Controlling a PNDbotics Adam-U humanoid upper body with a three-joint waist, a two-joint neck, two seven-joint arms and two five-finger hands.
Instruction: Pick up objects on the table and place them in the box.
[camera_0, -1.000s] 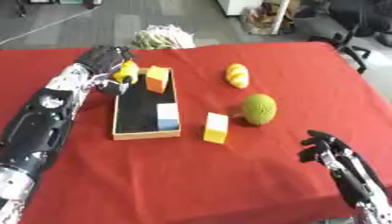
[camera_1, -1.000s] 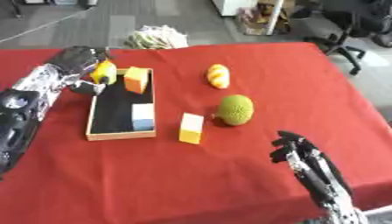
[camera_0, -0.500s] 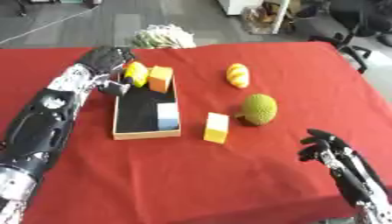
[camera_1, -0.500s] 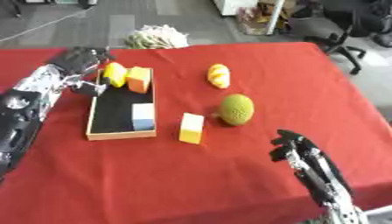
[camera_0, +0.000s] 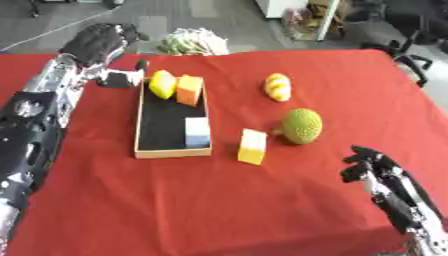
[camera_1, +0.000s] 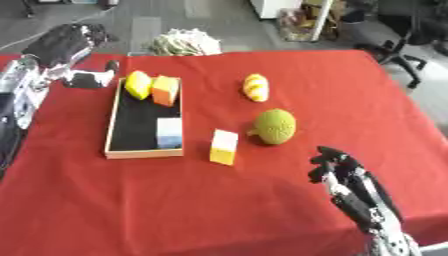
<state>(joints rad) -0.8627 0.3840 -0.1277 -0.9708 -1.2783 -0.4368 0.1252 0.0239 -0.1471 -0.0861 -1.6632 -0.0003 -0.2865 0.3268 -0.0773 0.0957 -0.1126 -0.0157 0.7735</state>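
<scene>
Left hand is up by the far-left corner of the shallow wooden box w/ black floor, fingers relaxed, holding nothing. Inside: yellow lemon-shaped piece touching an orange block, pale blue-white cube nearer. On the red tablecloth: yellow-white block, green bumpy ball, yellow-striped bun shape. Right hand idles bottom right, fingers loose.
</scene>
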